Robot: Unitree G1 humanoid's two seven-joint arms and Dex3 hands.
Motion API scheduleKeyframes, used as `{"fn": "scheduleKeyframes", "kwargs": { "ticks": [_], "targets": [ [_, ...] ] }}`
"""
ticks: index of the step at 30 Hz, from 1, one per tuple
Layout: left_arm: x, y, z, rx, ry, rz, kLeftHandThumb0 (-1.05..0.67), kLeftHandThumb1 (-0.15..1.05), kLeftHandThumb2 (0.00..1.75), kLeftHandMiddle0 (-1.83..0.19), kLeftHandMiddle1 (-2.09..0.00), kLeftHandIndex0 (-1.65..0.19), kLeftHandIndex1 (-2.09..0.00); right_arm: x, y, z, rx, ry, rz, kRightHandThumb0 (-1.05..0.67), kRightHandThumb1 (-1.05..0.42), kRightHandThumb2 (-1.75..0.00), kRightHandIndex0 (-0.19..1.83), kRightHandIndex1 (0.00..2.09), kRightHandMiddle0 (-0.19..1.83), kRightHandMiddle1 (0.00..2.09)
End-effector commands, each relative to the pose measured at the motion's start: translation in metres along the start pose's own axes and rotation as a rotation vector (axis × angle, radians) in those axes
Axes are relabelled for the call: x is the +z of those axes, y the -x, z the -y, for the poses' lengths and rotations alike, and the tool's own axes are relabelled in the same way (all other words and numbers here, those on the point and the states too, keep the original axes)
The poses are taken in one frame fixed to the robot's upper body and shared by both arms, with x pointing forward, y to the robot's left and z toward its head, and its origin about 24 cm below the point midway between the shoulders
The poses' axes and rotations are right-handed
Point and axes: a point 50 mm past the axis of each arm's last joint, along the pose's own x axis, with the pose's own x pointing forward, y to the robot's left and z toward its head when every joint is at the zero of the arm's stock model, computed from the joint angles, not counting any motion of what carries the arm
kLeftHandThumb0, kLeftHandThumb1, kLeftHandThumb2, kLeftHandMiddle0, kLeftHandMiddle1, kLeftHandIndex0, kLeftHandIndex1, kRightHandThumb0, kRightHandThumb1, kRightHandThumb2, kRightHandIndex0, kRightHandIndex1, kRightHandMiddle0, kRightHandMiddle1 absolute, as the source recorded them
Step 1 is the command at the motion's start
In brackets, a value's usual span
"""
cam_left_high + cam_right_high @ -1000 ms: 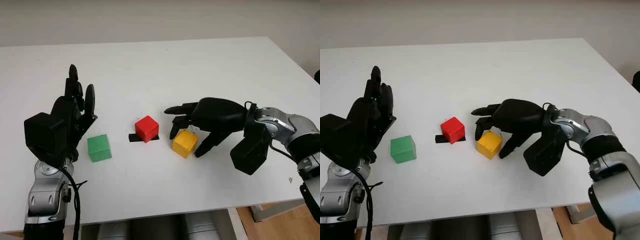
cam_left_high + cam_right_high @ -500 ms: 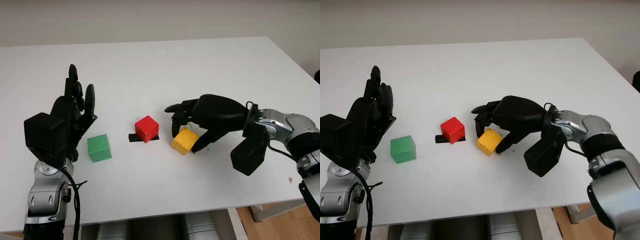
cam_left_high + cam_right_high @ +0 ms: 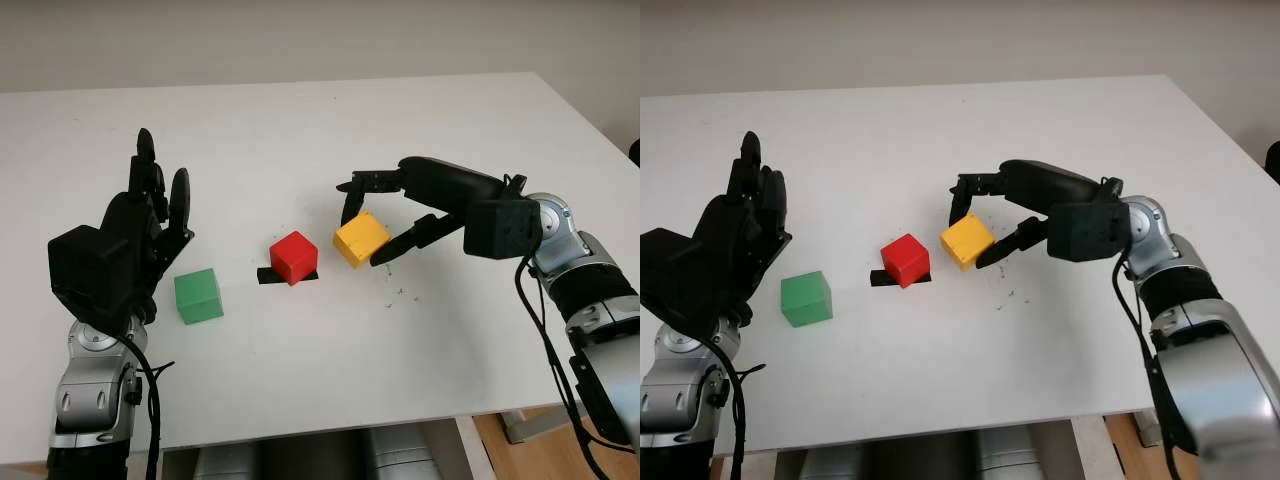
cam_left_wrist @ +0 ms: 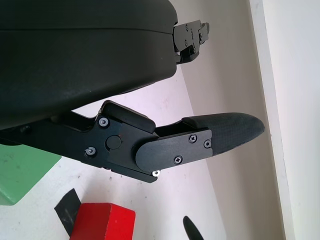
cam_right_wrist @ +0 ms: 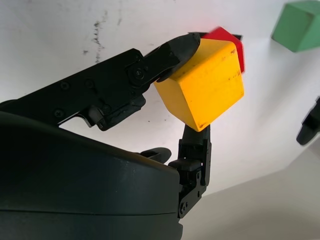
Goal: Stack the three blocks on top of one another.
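White table [image 3: 300, 130]; right hand [image 3: 375, 215] fingers partly hide yellow block [image 3: 360, 239].

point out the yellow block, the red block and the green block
yellow block [image 3: 360, 239], left eye view, on its top face
red block [image 3: 293, 248], left eye view, on its top face
green block [image 3: 198, 296], left eye view, on its front face
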Motion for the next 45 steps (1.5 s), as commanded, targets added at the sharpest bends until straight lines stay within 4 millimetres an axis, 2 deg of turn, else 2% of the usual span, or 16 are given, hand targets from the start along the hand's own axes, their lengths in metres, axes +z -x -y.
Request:
{"fn": "scheduleKeyframes", "kwargs": {
  "ticks": [1,9,16,30,40,45],
  "targets": [
    [0.001,0.000,0.000,0.005,-0.006,0.011,-0.80,1.05,0.64,0.19,0.00,0.19,0.00,0.007,-0.004,0.008,-0.019,-0.056,0.017,-0.49,-0.94,-0.06,0.34,0.07,0.42,1.46],
    [0.001,-0.001,-0.001,0.010,-0.010,0.014,-0.80,1.05,0.65,0.19,0.00,0.19,0.00,0.016,-0.013,0.013,-0.019,-0.260,0.013,-0.52,-0.93,-0.05,0.33,0.06,0.43,1.50],
    [0.001,-0.001,-0.001,0.011,-0.015,0.015,-0.80,1.05,0.64,0.19,0.00,0.19,0.00,0.025,-0.028,0.004,0.017,-0.333,0.000,-0.51,-0.91,-0.05,0.28,0.04,0.44,1.53],
    [0.002,0.001,0.000,0.026,-0.018,0.006,-0.81,1.05,0.65,0.19,0.00,0.19,0.00,0.037,-0.064,-0.018,0.103,-0.302,0.027,-0.53,-0.90,-0.05,0.20,0.03,0.45,1.51],
    [0.000,0.002,-0.002,0.040,-0.014,-0.002,-0.81,1.05,0.64,0.19,0.00,0.19,0.00,0.031,-0.076,-0.031,0.124,-0.319,-0.052,-0.50,-0.90,-0.05,0.17,0.03,0.46,1.48],
    [-0.001,0.002,-0.002,0.037,-0.017,-0.004,-0.82,1.05,0.64,0.19,0.00,0.19,0.00,0.030,-0.078,-0.032,0.117,-0.291,-0.070,-0.49,-0.91,-0.05,0.17,0.04,0.46,1.47]
  ]
}}
